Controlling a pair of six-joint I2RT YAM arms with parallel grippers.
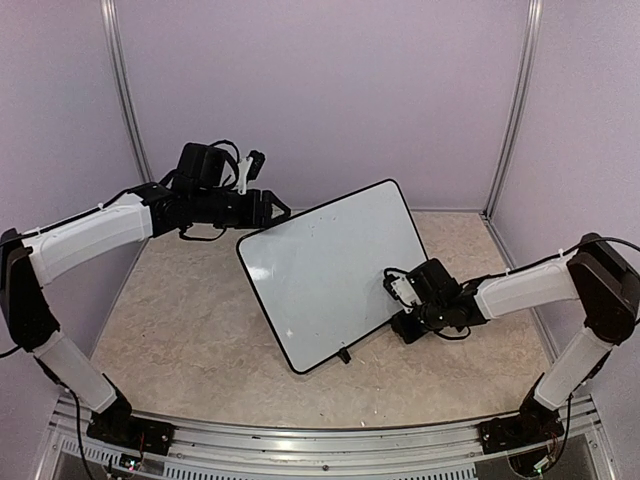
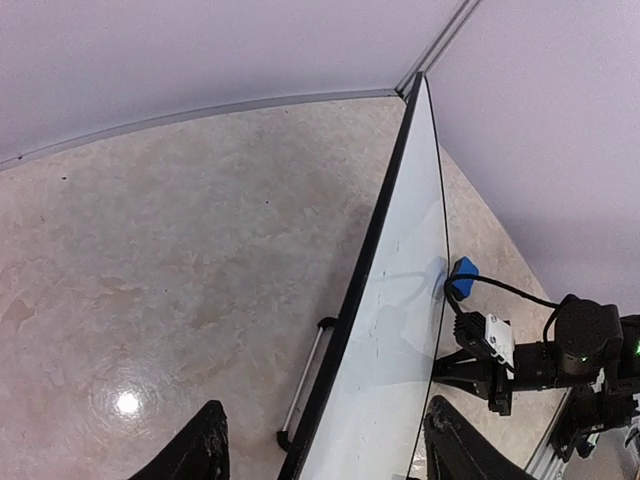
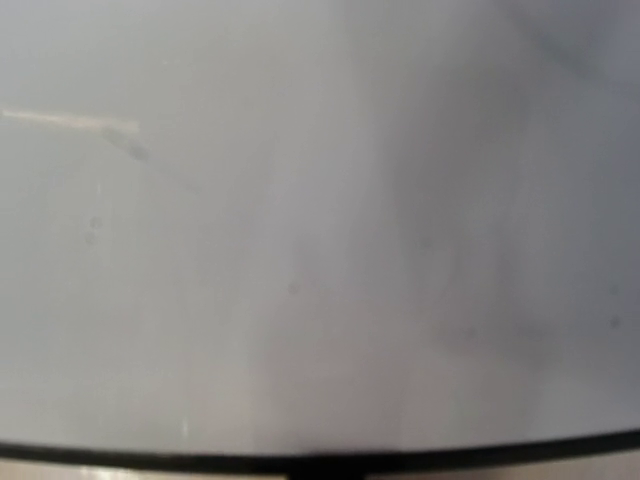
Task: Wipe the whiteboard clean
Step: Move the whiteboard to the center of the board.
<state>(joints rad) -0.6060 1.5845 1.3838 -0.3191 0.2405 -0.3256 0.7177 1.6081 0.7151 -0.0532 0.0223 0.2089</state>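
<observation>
Top external view: the whiteboard [image 1: 330, 270] stands tilted on its feet in the middle of the bench [image 1: 180, 330]. My left claw [image 1: 278, 210] sits at its far-left corner, fingers [image 2: 205, 445] spread either side of the rim, gripping nothing. My right claw [image 1: 400, 292] is clamped on the board's lower rim.
</observation>
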